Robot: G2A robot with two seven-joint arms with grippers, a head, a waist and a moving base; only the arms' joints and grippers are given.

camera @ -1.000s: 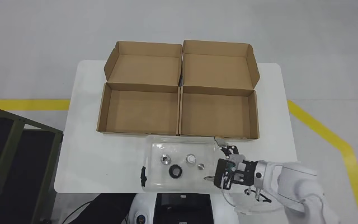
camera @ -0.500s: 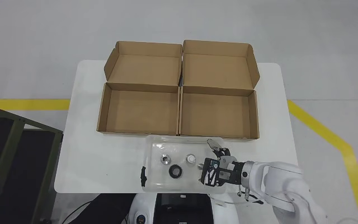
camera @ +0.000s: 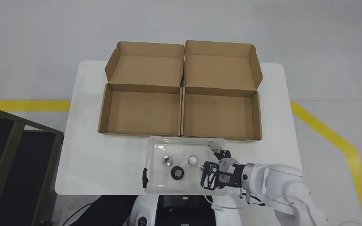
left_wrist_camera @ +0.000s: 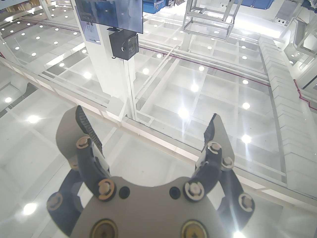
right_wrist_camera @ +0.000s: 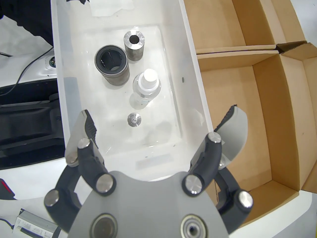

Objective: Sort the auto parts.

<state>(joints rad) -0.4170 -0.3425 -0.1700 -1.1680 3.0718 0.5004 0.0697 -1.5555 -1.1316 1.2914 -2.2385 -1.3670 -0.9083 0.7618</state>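
A clear plastic bin stands at the table's near edge. It holds a dark ring bearing, a silver metal sleeve, a small clear bottle with a white cap and a small metal stud. My right gripper hangs open over the bin's right end, just above the stud, holding nothing. In the left wrist view, my left gripper is open and empty, pointing up at the ceiling.
Two open cardboard boxes sit side by side right behind the bin, lids folded back, both empty inside. In the right wrist view a box lies close beside the bin. Bare white table lies left of the bin.
My right arm has moved left, from the bin's right edge to over the bin's right end. The parts in the bin have not moved.
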